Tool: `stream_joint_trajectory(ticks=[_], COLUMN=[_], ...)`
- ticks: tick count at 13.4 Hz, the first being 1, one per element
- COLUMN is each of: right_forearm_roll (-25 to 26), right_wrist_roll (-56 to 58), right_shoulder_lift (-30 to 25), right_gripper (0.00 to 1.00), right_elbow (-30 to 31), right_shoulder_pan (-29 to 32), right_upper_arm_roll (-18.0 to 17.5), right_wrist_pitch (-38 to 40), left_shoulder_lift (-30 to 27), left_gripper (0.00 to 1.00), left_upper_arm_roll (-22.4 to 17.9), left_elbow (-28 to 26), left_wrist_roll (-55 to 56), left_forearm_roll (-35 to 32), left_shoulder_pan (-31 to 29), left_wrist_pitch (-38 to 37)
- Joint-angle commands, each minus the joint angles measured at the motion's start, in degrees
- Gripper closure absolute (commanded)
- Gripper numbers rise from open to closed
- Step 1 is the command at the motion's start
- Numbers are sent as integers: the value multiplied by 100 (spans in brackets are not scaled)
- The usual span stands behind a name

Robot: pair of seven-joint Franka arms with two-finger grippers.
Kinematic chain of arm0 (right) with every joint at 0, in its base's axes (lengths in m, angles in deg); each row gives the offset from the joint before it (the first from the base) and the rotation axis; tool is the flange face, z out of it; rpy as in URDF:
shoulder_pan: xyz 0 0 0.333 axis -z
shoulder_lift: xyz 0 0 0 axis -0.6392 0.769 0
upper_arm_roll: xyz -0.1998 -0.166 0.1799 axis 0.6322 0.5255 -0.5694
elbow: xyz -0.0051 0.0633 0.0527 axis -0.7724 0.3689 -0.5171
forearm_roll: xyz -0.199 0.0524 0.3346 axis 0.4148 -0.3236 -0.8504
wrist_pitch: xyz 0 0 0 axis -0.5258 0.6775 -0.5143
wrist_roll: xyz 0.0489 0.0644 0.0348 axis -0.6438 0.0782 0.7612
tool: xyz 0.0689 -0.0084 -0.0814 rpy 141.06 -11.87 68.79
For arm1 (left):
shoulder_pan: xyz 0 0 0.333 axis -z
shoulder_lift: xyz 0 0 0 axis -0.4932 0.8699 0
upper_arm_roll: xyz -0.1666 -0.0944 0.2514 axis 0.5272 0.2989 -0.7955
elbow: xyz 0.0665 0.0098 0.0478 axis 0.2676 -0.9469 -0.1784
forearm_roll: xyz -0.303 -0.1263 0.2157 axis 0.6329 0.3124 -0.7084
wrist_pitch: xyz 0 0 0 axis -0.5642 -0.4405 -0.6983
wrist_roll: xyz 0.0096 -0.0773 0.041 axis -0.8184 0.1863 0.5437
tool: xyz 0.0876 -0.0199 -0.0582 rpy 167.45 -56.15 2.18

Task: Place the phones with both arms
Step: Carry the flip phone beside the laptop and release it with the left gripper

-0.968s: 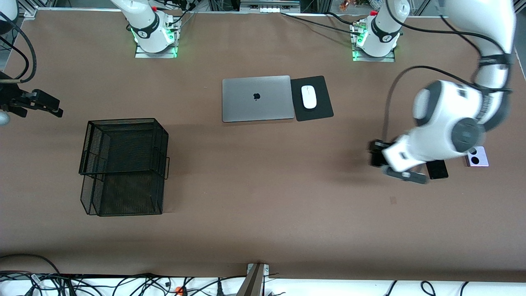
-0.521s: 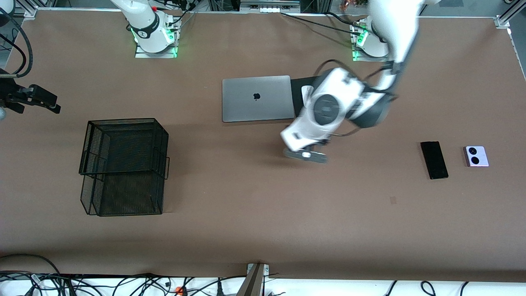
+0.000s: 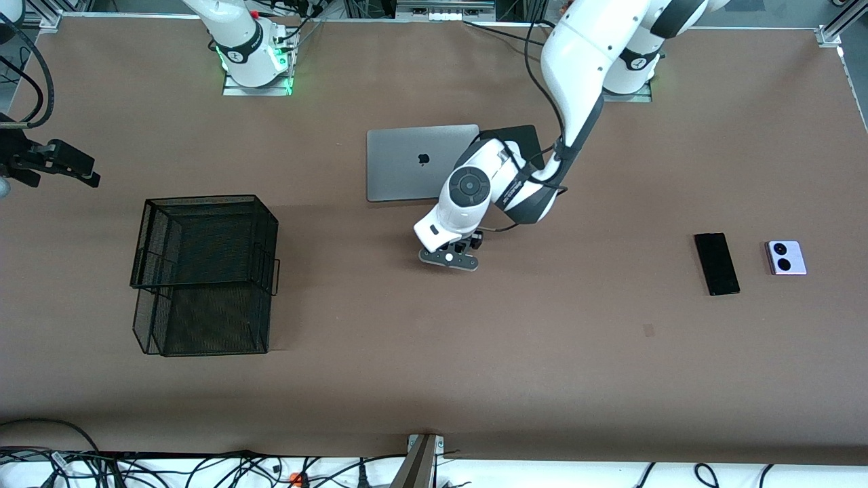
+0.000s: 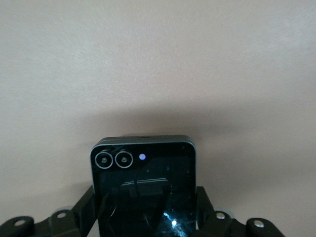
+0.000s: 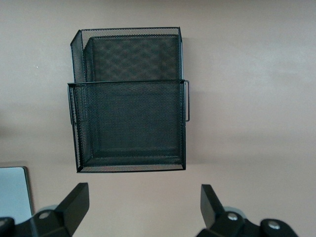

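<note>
Left wrist view: left gripper [image 4: 145,217] jaws clamp small black phone [image 4: 143,185] by its edges; we fear slipping mid-carry. Right gripper [image 5: 143,207] waits, jaws apart.

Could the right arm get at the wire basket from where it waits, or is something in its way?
Probably yes. The right gripper is open and waits at the right arm's end of the table, with only bare table between it and the wire basket.

The left tool [image 4: 146,217] grips a small squarish black phone [image 4: 143,185] by its sides, two ringed lenses [image 4: 113,159] at one corner, above bare brown desk [image 4: 158,64].
</note>
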Motion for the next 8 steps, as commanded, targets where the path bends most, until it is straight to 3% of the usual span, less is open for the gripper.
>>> stream_joint_trajectory(ticks=[1,2,4,8], right_forearm_roll=[-94,-94,-94,-94], right_wrist_roll=[-37,-37,-37,-28], right_shoulder_lift=[-48,-48,-39,-48], right_gripper=[0,0,0,0], right_elbow=[30,30,30,30], right_shoulder_pan=[45,45,45,45], right_upper_arm_roll=[-17,-17,-17,-25], right_wrist_pitch=[8,-1,-10,16], left_shoulder_lift=[88,80,-8,-1042], left_gripper=[53,1,0,0], left_upper_arm_roll=[-110,-110,-136,-268], left_elbow=[201,192,192,271], left_wrist_roll=[6,-11,-11,-55], left_forearm_roll=[56,56,56,56], left_shoulder_pan=[112,94,50,-475], left_wrist_pitch=[-10,-36,-245,-2097])
